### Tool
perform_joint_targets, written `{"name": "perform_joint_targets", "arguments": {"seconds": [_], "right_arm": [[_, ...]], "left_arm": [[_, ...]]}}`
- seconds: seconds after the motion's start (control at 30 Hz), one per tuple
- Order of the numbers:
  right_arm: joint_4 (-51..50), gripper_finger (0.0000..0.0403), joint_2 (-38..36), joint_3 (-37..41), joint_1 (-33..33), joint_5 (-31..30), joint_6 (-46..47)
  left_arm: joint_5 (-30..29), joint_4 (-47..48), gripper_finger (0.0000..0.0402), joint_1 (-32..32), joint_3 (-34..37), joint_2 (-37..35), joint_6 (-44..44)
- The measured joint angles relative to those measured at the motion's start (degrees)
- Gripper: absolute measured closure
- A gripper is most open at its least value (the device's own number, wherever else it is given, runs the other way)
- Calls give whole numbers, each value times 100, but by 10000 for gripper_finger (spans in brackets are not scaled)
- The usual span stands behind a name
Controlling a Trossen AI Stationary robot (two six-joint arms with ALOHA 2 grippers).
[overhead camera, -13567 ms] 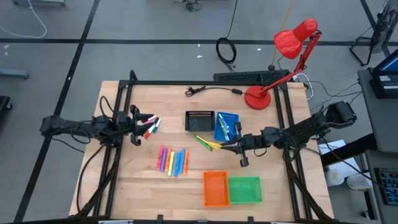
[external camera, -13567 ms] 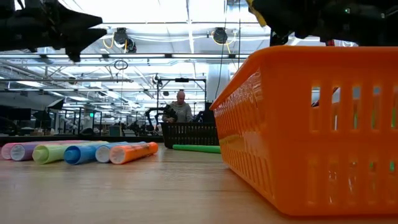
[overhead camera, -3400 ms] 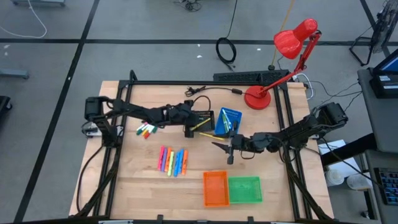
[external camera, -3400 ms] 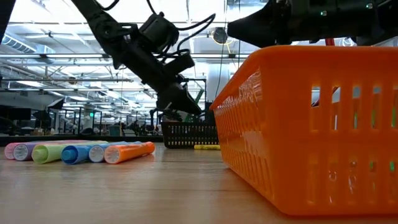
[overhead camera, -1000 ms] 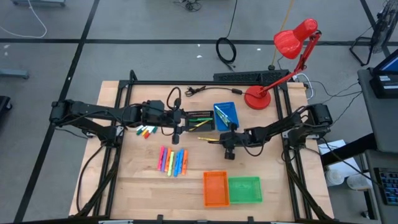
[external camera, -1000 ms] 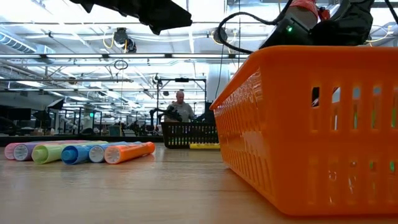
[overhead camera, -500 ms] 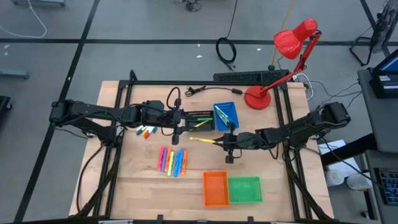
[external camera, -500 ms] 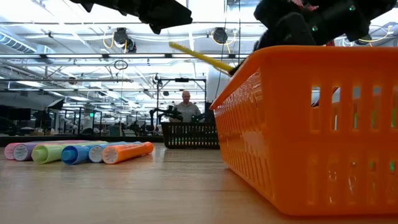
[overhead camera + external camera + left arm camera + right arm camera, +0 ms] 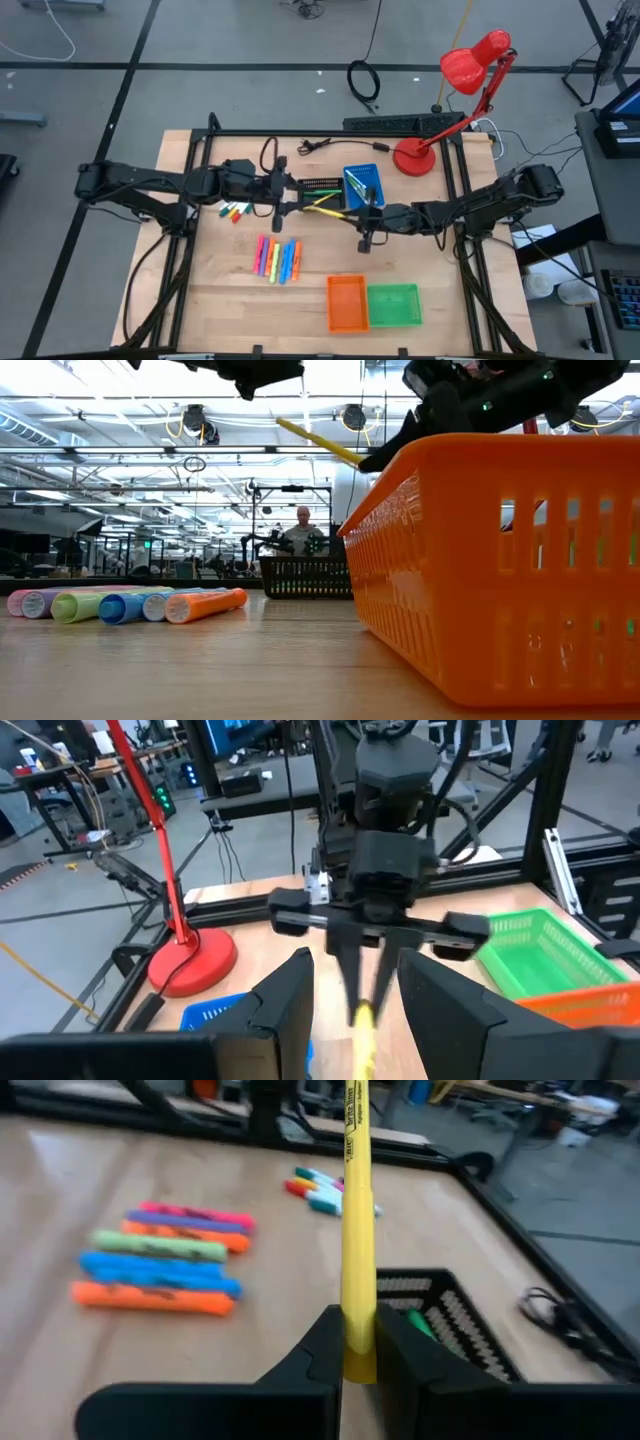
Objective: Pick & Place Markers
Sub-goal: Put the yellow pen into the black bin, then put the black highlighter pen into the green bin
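Note:
My right gripper (image 9: pixel 358 218) is shut on a yellow marker (image 9: pixel 330 208), which is in the air just off the black tray (image 9: pixel 320 186). The marker's free end points at my left gripper (image 9: pixel 290 197), which hovers open beside the tray. In the left wrist view the marker's end (image 9: pixel 362 1025) shows between my left fingers, and no touch shows. A row of bright markers (image 9: pixel 277 258) lies flat on the table, with a small cluster (image 9: pixel 235 211) farther left. A green marker (image 9: pixel 422 1323) lies in the black tray. My right gripper pinches the yellow marker between its two fingers near its rear end (image 9: pixel 358 1352). The fingers come roughly level from the table's right and lie along the marker. It sticks out ahead of them, lifted clear (image 9: pixel 320 442), with its free end tilted higher.
A blue tray (image 9: pixel 362 185) stands right of the black one. An orange tray (image 9: pixel 347 302) and a green tray (image 9: pixel 393 305) sit at the near edge. A red desk lamp (image 9: pixel 412 158) and a cable (image 9: pixel 330 145) are at the far edge. Bare wood lies between the marker row and the trays.
My right gripper has lifted the yellow marker off the table and carried it up and toward the far edge, to the black tray. The marker lay flat a second ago and now slants in the air with its free end raised.

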State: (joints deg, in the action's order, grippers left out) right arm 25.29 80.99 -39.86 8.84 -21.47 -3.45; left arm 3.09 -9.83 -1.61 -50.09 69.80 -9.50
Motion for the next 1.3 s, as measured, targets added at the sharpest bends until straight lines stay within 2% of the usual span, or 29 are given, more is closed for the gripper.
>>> {"name": "perform_joint_targets", "arguments": {"seconds": [0.13, 0.3, 0.4, 0.73, 0.9, 1.03, 1.1, 1.23, 1.3], "right_arm": [[92, 378, 66, 1, -391, 26, -328], [137, 373, 433, 5, -1172, 992, -78], [210, 374, 711, -1, -1453, 1258, -19], [885, 308, 853, 2, -1442, 1261, 277], [918, 286, 851, 2, -1351, 1261, 271], [883, 279, 691, 0, -1136, 1265, 280], [854, 278, 562, -4, -961, 1276, 278], [880, 281, 219, -4, -566, 1276, 278], [875, 283, 28, -4, -341, 1275, 278]], "left_arm": [[-4, 122, 250, 63, 0, -146, 30], [-11, 151, 250, 106, 2, -166, -11], [-13, 159, 250, 106, 2, -166, -44], [-13, 289, 250, 106, 2, -166, -46], [-15, 462, 250, 106, 4, -176, -47], [-216, 1394, 250, 106, 13, -591, -127], [-275, 2333, 250, 106, 9, -917, -7], [-322, 4239, 250, 106, 13, -1373, 606], [-519, 4700, 250, 112, 152, -1463, 1098]]}}
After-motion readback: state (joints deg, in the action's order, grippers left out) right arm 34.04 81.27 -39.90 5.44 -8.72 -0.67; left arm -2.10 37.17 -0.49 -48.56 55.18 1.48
